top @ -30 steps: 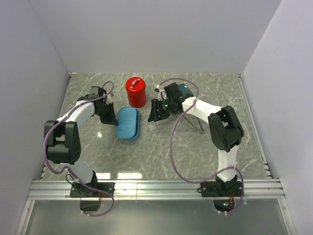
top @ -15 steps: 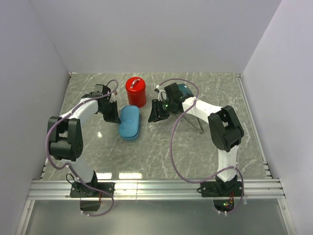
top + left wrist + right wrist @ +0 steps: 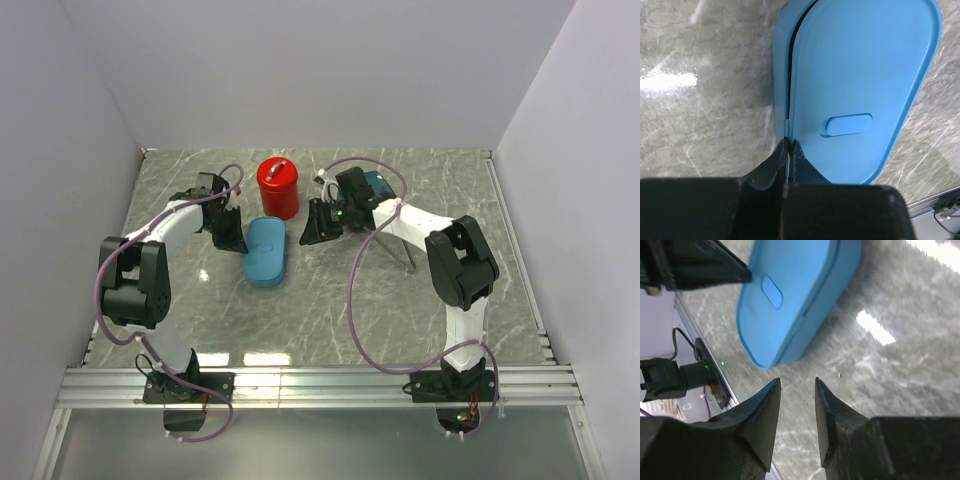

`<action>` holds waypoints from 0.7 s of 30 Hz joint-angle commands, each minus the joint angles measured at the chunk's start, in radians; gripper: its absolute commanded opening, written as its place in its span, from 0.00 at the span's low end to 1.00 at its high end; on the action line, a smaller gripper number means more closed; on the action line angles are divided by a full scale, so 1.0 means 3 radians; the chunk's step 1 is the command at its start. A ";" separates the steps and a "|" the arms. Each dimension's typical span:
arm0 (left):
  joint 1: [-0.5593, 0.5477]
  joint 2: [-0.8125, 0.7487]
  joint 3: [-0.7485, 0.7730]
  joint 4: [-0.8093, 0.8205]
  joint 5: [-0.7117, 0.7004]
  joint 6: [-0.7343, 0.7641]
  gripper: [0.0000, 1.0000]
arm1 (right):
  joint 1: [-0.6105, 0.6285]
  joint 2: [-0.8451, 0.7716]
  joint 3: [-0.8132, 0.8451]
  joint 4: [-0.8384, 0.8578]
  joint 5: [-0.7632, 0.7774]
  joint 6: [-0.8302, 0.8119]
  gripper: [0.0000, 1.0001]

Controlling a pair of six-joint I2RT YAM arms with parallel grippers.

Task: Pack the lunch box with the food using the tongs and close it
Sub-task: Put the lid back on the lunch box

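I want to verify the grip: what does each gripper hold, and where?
The left gripper seems to pinch the lid at its long edge; the right gripper holds nothing.

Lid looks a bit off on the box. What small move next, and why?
Probably press the lid down near the left end effector, whose shut tips sit at its rim: a dark gap shows between lid and box along that side. The right end effector hovers open and apart.
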 commanded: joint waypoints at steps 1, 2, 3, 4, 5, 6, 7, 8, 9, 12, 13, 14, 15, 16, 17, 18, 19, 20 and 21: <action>-0.0030 0.0009 -0.0030 0.0053 -0.0104 -0.0025 0.00 | 0.0034 -0.0165 -0.0045 0.0455 -0.0093 0.0103 0.40; -0.0035 0.0024 -0.0035 0.0053 -0.0099 -0.0025 0.00 | 0.0045 -0.0165 -0.0055 0.0511 -0.0099 0.0123 0.39; -0.0035 0.0030 -0.0035 0.0053 -0.0114 -0.0020 0.00 | 0.0060 -0.0165 -0.0065 0.0567 -0.0073 0.0144 0.39; -0.0035 0.0040 -0.0030 0.0048 -0.0115 -0.0015 0.00 | 0.0085 -0.0160 -0.0086 0.0694 -0.0063 0.0164 0.37; -0.0035 0.0040 -0.0025 0.0043 -0.0120 -0.0015 0.00 | 0.0121 -0.0160 -0.0091 0.0761 -0.0048 0.0215 0.37; -0.0040 0.0040 -0.0025 0.0033 -0.0125 -0.0010 0.00 | 0.0142 -0.0155 -0.0096 0.0818 -0.0017 0.0236 0.37; -0.0040 0.0040 -0.0014 0.0028 -0.0125 -0.0005 0.00 | 0.0162 -0.0130 -0.0091 0.0924 -0.0002 0.0251 0.37; -0.0040 0.0040 -0.0014 0.0023 -0.0130 -0.0005 0.00 | 0.0213 -0.0104 -0.0071 0.0966 0.0019 0.0282 0.36; -0.0040 0.0045 -0.0009 0.0022 -0.0135 -0.0005 0.00 | 0.0234 -0.0079 -0.0040 0.0982 0.0029 0.0292 0.36; -0.0045 0.0040 -0.0025 0.0012 -0.0135 -0.0005 0.00 | 0.0320 0.0064 0.0108 0.0982 0.0065 0.0307 0.36; -0.0045 0.0035 -0.0030 0.0012 -0.0135 -0.0010 0.00 | 0.0336 0.0125 0.0159 0.0992 0.0100 0.0307 0.35; -0.0050 0.0035 -0.0030 0.0012 -0.0135 -0.0005 0.00 | 0.0351 0.0151 0.0175 0.1007 0.0111 0.0323 0.35; -0.0050 0.0035 -0.0030 0.0012 -0.0140 -0.0010 0.00 | 0.0382 0.0177 0.0190 0.1017 0.0136 0.0323 0.35; -0.0050 0.0025 -0.0030 0.0017 -0.0150 -0.0010 0.00 | 0.0387 0.0233 0.0221 0.1023 0.0182 0.0323 0.34; -0.0050 0.0014 -0.0035 0.0012 -0.0150 -0.0015 0.00 | 0.0397 0.0259 0.0231 0.1028 0.0203 0.0333 0.34; -0.0050 0.0009 -0.0040 0.0007 -0.0155 -0.0020 0.00 | 0.0408 0.0305 0.0236 0.1043 0.0223 0.0343 0.34; -0.0050 -0.0001 -0.0040 0.0007 -0.0155 -0.0030 0.00 | 0.0408 0.0330 0.0241 0.1053 0.0234 0.0353 0.33; -0.0050 -0.0016 -0.0050 0.0007 -0.0150 -0.0035 0.00 | 0.0413 0.0346 0.0241 0.1058 0.0264 0.0369 0.33; -0.0050 -0.0021 -0.0065 0.0007 -0.0140 -0.0056 0.00 | 0.0413 0.0366 0.0236 0.1079 0.0275 0.0374 0.33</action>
